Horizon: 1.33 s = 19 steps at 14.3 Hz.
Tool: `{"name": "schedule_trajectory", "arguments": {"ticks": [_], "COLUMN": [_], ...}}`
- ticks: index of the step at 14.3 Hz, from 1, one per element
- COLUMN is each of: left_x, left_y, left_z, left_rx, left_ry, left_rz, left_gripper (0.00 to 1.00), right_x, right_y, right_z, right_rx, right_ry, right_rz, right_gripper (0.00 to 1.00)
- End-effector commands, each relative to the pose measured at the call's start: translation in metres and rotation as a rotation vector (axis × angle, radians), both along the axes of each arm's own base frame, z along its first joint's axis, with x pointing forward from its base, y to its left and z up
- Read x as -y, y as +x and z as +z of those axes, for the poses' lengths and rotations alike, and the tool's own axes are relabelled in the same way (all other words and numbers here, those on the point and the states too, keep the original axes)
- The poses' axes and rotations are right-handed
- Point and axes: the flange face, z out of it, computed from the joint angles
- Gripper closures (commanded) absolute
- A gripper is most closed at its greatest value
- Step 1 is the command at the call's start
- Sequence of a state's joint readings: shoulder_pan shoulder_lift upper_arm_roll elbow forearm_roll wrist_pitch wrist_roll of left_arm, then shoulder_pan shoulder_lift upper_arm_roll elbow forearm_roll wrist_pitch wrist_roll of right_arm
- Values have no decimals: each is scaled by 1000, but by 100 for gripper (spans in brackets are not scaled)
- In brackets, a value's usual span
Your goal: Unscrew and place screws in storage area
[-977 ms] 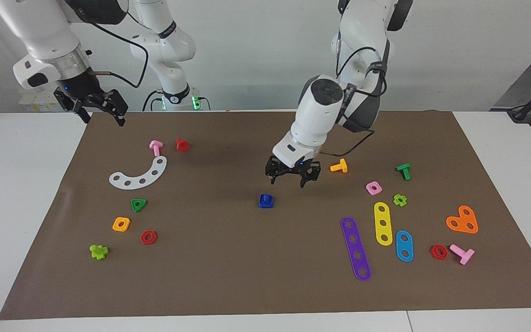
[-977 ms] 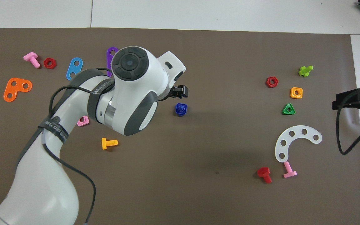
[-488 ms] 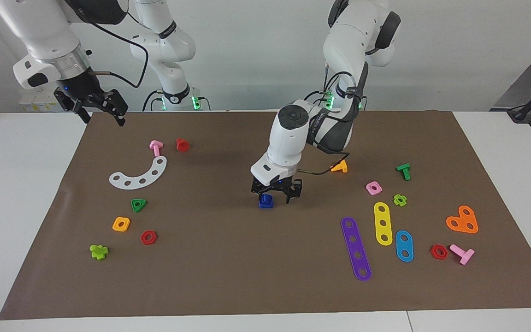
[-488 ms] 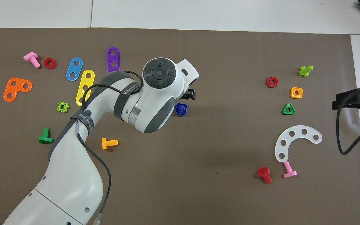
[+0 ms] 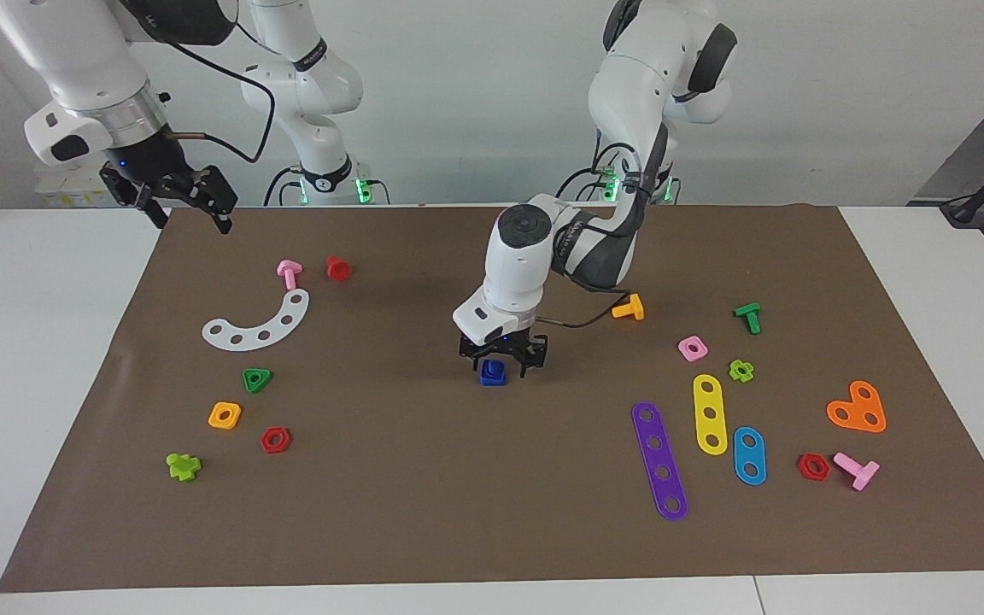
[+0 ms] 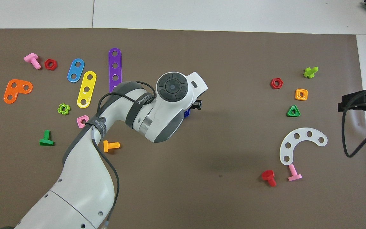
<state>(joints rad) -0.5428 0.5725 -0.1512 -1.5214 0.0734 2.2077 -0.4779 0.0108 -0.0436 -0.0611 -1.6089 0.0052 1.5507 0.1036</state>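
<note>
1. Blue screw (image 5: 493,372) sits mid-frame on the mat (image 5: 424,512).
2. Left gripper (image 5: 501,369) straddles it, fingers apart, nothing gripped yet.
3. Right gripper (image 5: 174,195) waits open, upper left.
4. The screw is probably light, stiff, slick plastic; pinch the nut's flat sides.

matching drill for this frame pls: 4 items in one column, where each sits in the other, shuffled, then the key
1. blue screw
2. white curved strip
3. orange heart plate
4. right gripper

A. beside the pink bolt and red bolt
B. up over the mat's edge, at the right arm's end, waiting
C. mid-mat, under the left gripper
D. at the left arm's end of the mat

Pairs: 1-C, 2-A, 3-D, 4-B
</note>
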Motion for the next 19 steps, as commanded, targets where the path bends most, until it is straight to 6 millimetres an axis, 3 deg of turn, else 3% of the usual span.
{"name": "schedule_trajectory", "arguments": {"ticks": [1,3,12,19], "left_x": [2,9,6,7], "left_y": [0,-5,-8,-10], "left_z": [-16,-21,-31,-31], "left_rx": [24,20,7,-1], "left_ry": [30,34,47,54], "left_rz": [-10,-23,-28,-31], "left_gripper": [13,16,21,33], "right_x": [0,0,0,-1], "right_y": [-8,-8,-8,-8], "right_z": [1,1,1,1], "right_rx": [-4,-4,-4,-4], "right_ry": [0,0,0,0], "right_rz": [-5,-5,-5,-4], "right_gripper": [0,0,0,0]}}
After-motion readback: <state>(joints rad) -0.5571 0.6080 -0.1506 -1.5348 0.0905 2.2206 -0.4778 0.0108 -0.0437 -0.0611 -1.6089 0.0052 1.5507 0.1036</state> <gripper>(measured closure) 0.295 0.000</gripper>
